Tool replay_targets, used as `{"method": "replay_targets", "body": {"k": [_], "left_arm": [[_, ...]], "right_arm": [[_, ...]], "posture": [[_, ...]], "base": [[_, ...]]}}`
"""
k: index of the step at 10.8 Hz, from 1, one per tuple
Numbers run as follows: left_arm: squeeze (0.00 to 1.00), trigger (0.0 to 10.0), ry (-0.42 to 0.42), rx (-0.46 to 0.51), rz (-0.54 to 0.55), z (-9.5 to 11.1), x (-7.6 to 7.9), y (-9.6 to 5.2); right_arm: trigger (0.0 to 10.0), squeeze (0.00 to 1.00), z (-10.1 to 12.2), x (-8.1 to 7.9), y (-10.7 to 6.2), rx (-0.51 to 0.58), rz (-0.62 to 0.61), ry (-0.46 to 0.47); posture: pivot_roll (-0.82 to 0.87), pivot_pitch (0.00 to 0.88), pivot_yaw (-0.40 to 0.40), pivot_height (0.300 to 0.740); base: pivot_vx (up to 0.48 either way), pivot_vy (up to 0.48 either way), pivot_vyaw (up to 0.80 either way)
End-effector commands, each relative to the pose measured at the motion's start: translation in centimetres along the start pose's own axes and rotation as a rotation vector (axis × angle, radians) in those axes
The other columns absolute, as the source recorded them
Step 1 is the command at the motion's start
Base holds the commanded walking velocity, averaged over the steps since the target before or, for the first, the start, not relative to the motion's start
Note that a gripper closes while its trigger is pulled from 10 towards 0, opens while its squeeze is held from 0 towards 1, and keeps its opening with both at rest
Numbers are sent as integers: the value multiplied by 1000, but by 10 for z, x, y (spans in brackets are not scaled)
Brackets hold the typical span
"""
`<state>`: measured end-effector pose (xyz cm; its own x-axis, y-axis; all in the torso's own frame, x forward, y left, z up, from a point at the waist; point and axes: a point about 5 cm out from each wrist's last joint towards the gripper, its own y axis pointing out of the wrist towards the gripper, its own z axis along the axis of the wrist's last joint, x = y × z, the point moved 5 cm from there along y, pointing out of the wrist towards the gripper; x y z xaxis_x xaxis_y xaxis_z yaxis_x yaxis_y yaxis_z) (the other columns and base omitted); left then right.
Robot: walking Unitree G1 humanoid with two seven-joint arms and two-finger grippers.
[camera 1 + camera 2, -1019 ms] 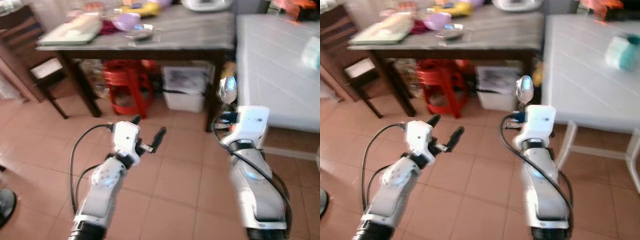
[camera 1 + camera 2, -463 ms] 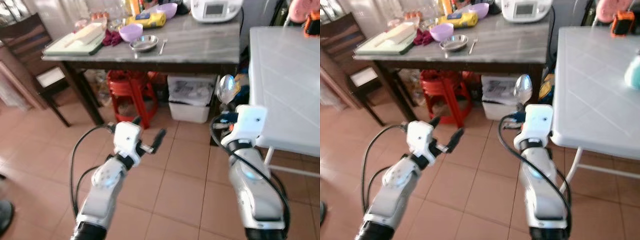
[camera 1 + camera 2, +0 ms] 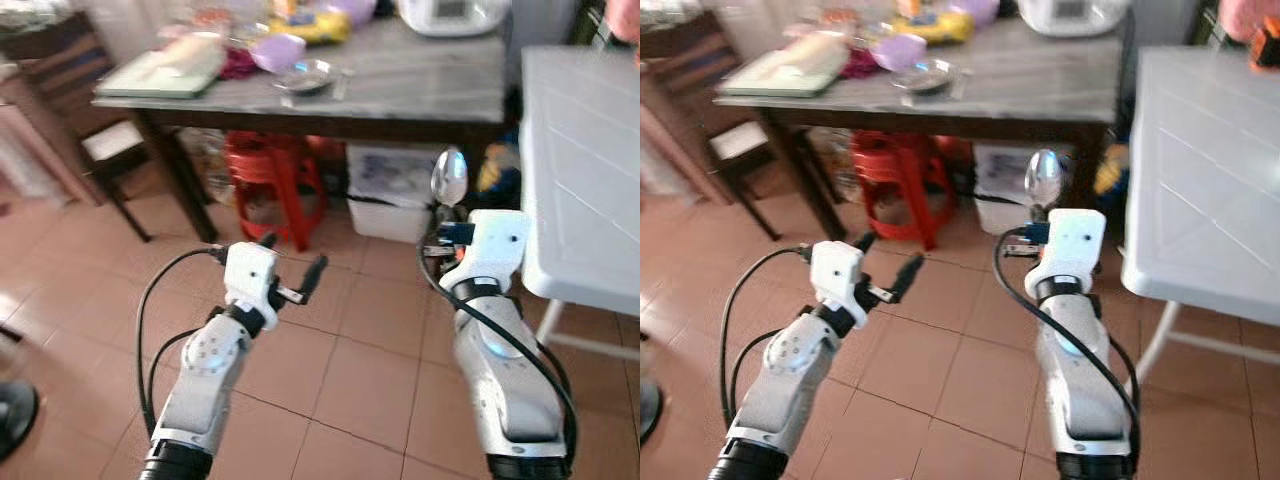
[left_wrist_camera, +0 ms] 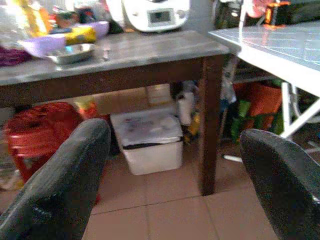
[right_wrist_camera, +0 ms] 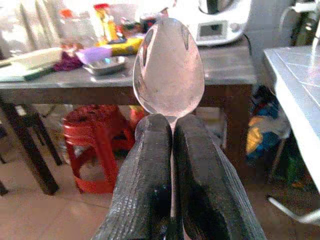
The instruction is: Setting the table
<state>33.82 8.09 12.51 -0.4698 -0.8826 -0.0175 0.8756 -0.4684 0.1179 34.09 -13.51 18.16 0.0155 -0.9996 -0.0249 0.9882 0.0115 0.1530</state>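
Observation:
My right gripper (image 5: 172, 122) is shut on the handle of a shiny metal spoon (image 5: 169, 65), held upright with its bowl (image 3: 449, 178) on top, above the tiled floor. My left gripper (image 3: 292, 257) is raised beside it, open, with nothing between its fingers (image 4: 65, 185). Ahead stands a dark wooden table (image 3: 420, 85) with a steel bowl (image 3: 305, 75), a purple bowl (image 3: 280, 50), a small utensil (image 3: 345, 80) and a pale board (image 3: 160, 72). A white table (image 3: 580, 150) stands to the right.
Under the dark table are a red stool (image 3: 270, 170) and a white bin (image 3: 395, 190). A dark chair (image 3: 90, 140) stands at the left. A white appliance (image 3: 455, 15) sits at the table's back. Tiled floor (image 3: 350, 370) lies between me and the tables.
The whole picture has shifted and blurred, so the camera has moved. Both arms keep the same pose, and the spoon stays in the right gripper.

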Motion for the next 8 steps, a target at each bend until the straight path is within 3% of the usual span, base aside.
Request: {"method": "replay_targets", "body": {"k": [1, 4, 8], "left_arm": [[0, 10000, 8, -19, 13, -4, -5, -3], [0, 10000, 7, -17, 10, -4, -4, -3], [0, 10000, 14, -18, 9, -4, -4, -3]], "right_arm": [[10000, 0, 2, -5, 1, 10, 16, 5], [10000, 0, 2, -4, 1, 9, 13, 9], [10000, 0, 2, -5, 0, 9, 14, 12]], "posture": [[-115, 88, 147, 740], [-116, 91, 147, 740], [-114, 92, 149, 740]], "base": [[0, 270, 0], [0, 327, 0], [0, 345, -369]]}}
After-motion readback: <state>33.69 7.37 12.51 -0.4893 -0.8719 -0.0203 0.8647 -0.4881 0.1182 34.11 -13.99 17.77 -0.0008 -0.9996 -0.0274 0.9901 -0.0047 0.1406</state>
